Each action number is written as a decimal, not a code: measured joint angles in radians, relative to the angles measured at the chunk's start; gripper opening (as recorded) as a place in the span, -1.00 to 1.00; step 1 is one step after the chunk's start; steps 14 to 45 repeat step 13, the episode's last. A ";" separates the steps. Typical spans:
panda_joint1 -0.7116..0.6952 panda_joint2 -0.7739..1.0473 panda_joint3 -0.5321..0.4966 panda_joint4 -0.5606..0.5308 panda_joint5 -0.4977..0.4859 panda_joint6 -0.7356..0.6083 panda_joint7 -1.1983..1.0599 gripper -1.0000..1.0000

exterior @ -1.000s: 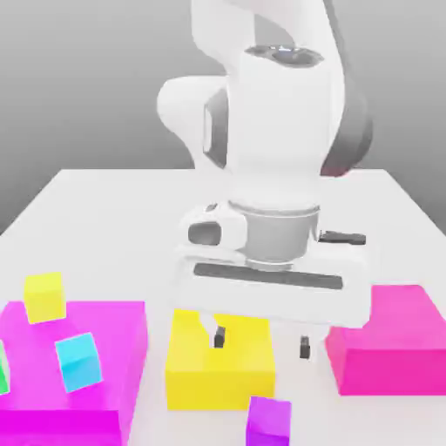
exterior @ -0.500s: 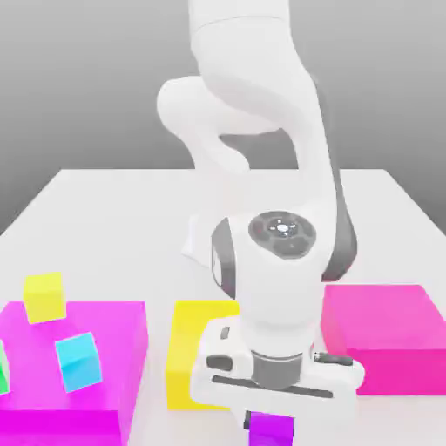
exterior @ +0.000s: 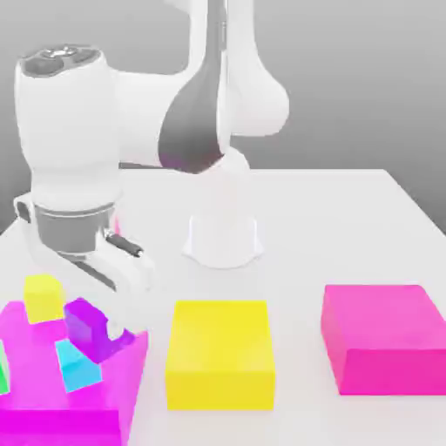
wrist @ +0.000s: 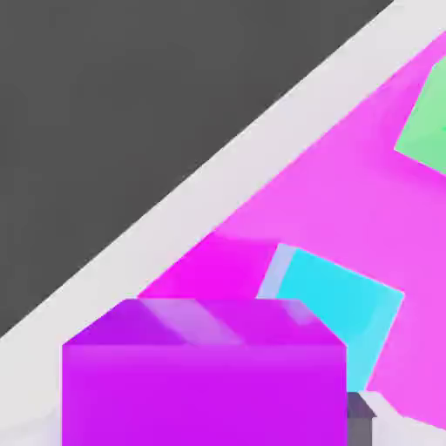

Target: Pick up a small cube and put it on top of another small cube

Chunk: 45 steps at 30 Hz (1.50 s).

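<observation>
Claw clamps the purple cube on 2 opposite flat faces above the cyan cube; looks rigid, light, glossy, probably slippery, so grip mid-face.

The small purple cube is showing glossy violet faces, with paler streaks gleaming across its top in the hand view. The small cyan cube is showing plain light blue. The small yellow cube is glowing bright yellow, matching the big yellow block. Two big flat blocks are showing magenta, one on the exterior view's left and one on its right. A green cube is showing pale green. The table is appearing white, the arm white with grey parts, and the backdrop grey.
</observation>
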 joint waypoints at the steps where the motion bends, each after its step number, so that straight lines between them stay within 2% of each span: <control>1: -0.070 0.015 0.030 -0.008 0.002 0.024 0.001 -1.00; 2: -0.051 0.030 0.059 -0.018 0.001 0.049 0.002 -1.00; 3: 0.007 0.051 0.087 -0.025 -0.002 0.077 0.006 1.00; 9: 0.036 0.070 0.102 -0.028 -0.008 0.098 0.010 1.00; 13: 0.052 -0.013 0.108 0.002 0.000 -0.015 0.006 1.00; 45: 0.052 -0.013 0.108 0.002 0.000 -0.015 0.006 1.00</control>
